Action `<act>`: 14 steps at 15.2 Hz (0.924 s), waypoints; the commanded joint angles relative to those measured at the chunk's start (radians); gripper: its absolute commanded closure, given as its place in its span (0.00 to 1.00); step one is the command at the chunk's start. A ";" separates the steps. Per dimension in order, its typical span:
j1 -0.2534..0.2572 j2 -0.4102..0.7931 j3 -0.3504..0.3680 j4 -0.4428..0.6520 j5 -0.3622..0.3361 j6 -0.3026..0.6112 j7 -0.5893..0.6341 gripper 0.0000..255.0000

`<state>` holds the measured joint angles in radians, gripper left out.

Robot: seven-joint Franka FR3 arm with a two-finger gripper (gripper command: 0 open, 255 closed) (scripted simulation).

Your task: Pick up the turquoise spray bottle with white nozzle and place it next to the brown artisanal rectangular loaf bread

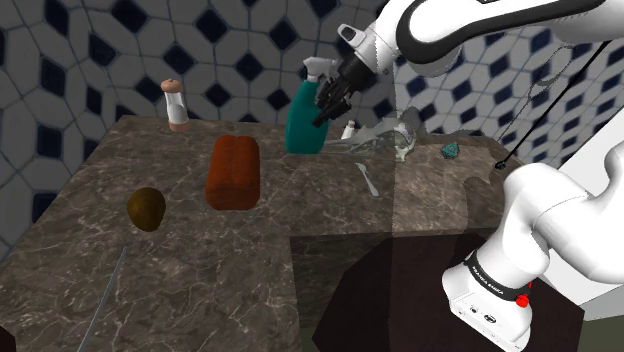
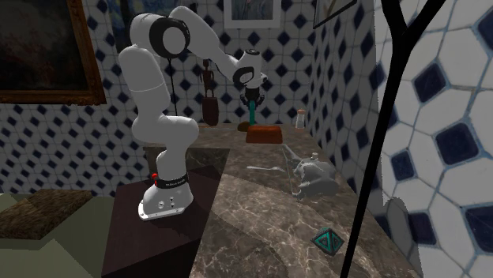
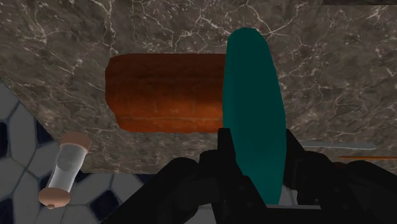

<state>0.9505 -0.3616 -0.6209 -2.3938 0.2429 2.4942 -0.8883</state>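
Over the dark marbled counter (image 1: 200,250), the jaws clasp a smooth teal spray bottle (image 1: 302,125), nozzle whitish.

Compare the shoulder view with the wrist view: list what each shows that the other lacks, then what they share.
Shoulder view: a round brown fruit, a spoon, a crumpled grey object, the arm's stand. Wrist view: both fingers pressing the sides of the bottle, seen close. Shared: that teal bottle, the brown loaf, the shaker, the marble counter.
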 commanded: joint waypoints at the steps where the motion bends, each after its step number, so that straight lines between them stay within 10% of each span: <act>1: 0.011 0.014 -0.013 -0.015 0.018 0.027 -0.020 1.00; 14: 0.119 0.115 -0.118 -0.093 0.192 0.182 -0.195 1.00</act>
<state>1.0573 -0.2561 -0.7302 -2.4810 0.4149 2.6628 -1.0664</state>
